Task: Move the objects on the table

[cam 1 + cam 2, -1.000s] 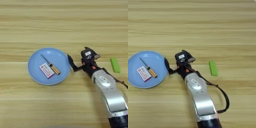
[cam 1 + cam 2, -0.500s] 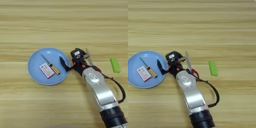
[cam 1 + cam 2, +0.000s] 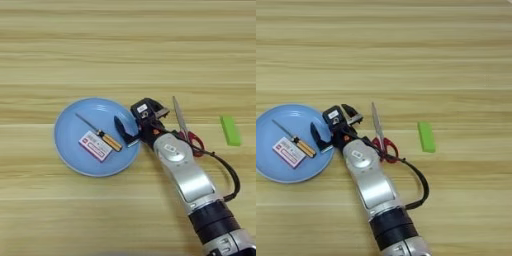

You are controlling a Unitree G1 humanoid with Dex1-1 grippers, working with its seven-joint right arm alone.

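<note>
Our right gripper (image 3: 142, 122) pushes with its two black fingers spread and empty against the round light-blue plate's (image 3: 70, 150) right rim, which holds the yellow-handled screwdriver (image 3: 100, 134) and red-and-white box (image 3: 95, 146), probably collected there, while the red-handled scissors (image 3: 184, 127) and green block (image 3: 230, 131) lie right.

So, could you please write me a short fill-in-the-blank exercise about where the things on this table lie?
1. The screwdriver and the red-and-white box both lie on the blue ____.
2. The scissors have ____ handles.
3. The green block lies on the robot's ____ side of the scissors.

Missing words: plate; red; right
</note>
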